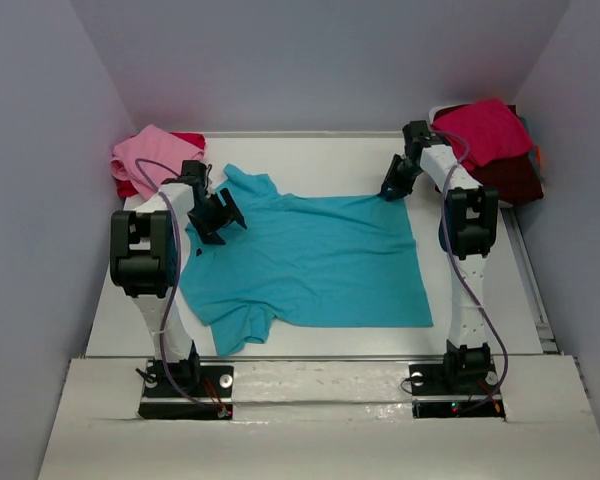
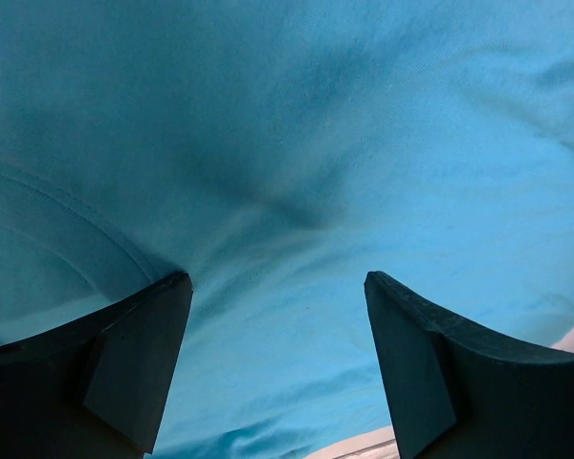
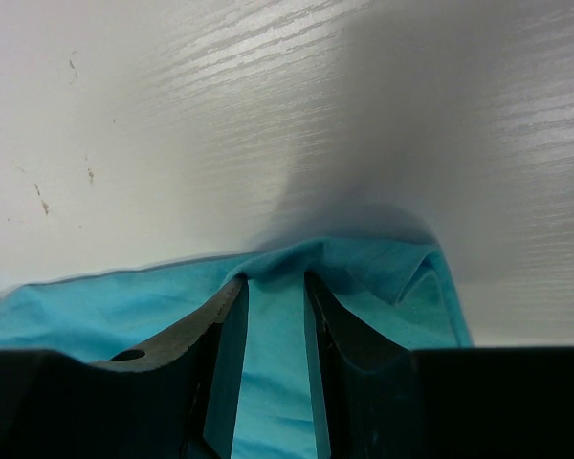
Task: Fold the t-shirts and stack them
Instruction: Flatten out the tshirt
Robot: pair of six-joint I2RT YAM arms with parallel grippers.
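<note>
The turquoise t-shirt [image 1: 310, 260] lies spread flat on the white table [image 1: 320, 150], its collar and sleeves toward the left. My left gripper [image 1: 220, 215] hovers open over its upper left part. In the left wrist view the wide-apart left gripper [image 2: 277, 277] has only turquoise cloth [image 2: 287, 143] below it, nothing between the jaws. My right gripper [image 1: 392, 190] sits at the shirt's far right corner. In the right wrist view the right gripper [image 3: 275, 279] has its jaws close together, over the shirt's edge [image 3: 96, 306].
A pink t-shirt [image 1: 150, 155] lies on a red one [image 1: 190, 140] at the far left corner. A crimson t-shirt [image 1: 485, 130] rests on a dark maroon one [image 1: 510, 178] at the far right. Grey walls close in the table on three sides.
</note>
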